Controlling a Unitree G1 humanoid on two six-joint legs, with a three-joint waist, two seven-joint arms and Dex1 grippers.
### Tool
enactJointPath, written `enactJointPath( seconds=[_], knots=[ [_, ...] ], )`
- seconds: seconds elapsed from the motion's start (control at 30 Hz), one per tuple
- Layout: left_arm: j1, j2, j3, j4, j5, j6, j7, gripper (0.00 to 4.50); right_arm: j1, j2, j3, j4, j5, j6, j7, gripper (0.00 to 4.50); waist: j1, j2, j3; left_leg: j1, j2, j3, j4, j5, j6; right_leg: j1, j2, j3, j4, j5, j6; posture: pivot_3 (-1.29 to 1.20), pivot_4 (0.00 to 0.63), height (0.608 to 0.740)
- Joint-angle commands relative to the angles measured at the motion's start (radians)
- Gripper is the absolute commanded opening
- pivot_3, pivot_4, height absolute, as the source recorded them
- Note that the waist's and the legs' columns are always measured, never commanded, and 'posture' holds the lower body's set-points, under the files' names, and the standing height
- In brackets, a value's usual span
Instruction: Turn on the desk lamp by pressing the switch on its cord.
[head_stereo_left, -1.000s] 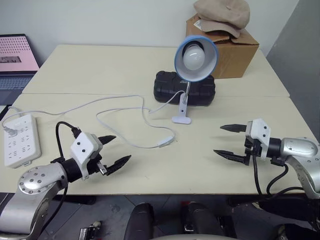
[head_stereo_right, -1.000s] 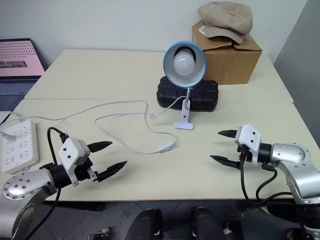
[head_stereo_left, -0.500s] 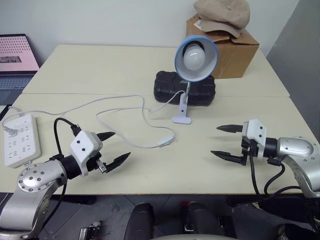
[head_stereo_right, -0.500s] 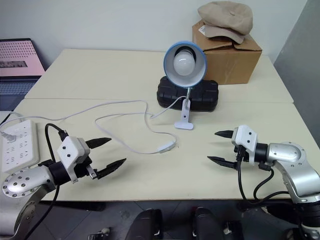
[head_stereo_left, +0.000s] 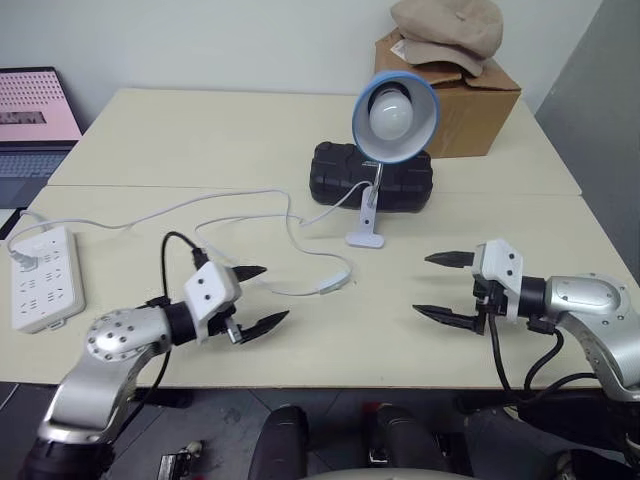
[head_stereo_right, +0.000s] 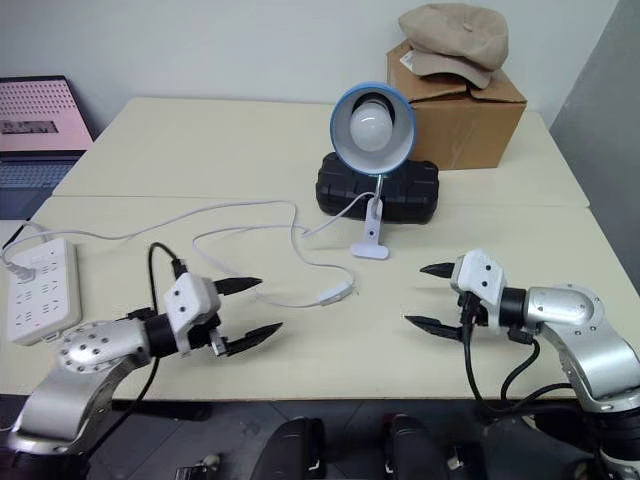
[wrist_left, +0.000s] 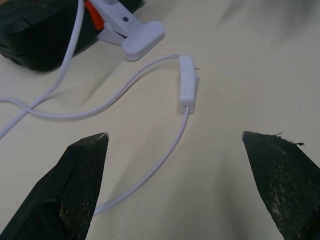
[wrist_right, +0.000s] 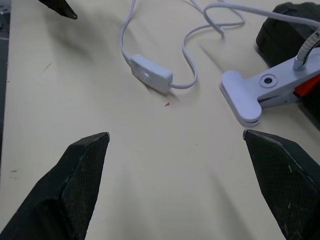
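Unlit, the blue-shaded desk lamp (head_stereo_left: 394, 103) awaits; its small white oblong switch (head_stereo_left: 333, 282) lies untouched on the cream table (head_stereo_left: 150, 130) between the wide-open left hand (head_stereo_left: 262, 297) and wide-open right hand (head_stereo_left: 430, 285), both empty.

Bare table (head_stereo_left: 380, 310) lies around the switch (head_stereo_left: 333, 282), only the cord (head_stereo_left: 290, 290) looping beside it.

I see a white power strip (head_stereo_left: 45, 277) at the table's (head_stereo_left: 200, 130) left edge, black case (head_stereo_left: 345, 172), cardboard box (head_stereo_left: 470, 100) topped by a beige cap (head_stereo_left: 445, 28), laptop (head_stereo_left: 30, 120).
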Motion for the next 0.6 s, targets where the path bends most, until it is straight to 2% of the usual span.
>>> enactJointPath(
  seconds=[0.03, 0.33, 0.6],
  knots=[
    [-0.073, -0.047, -0.067, 0.057, 0.023, -0.002, 0.01, 4.46, 0.026, -0.002, -0.018, -0.082, 0.016, 0.047, -0.04, 4.5, 0.001, 0.0, 0.0, 0.0, 0.0, 0.0, 0.0, 0.0, 0.0, 0.0, 0.0, 0.0, 0.0, 0.0, 0.0, 0.0, 0.15, 0.74],
    [-0.189, -0.132, -0.169, 0.248, 0.1, -0.103, -0.001, 4.46, 0.063, 0.0, -0.03, -0.144, 0.018, 0.081, -0.082, 4.5, 0.0, 0.0, 0.0, 0.0, 0.0, 0.0, 0.001, 0.0, 0.0, 0.0, 0.001, 0.0, 0.001, 0.0, 0.0, 0.0, 0.15, 0.74],
    [-0.241, -0.193, -0.205, 0.368, 0.155, -0.192, 0.01, 4.46, 0.052, 0.0, -0.028, -0.162, 0.022, 0.1, -0.093, 4.5, 0.0, 0.0, 0.0, 0.0, 0.0, -0.001, 0.001, 0.0, 0.0, 0.0, 0.001, 0.0, 0.001, 0.001, 0.001, 0.0, 0.15, 0.74]
  ],
)
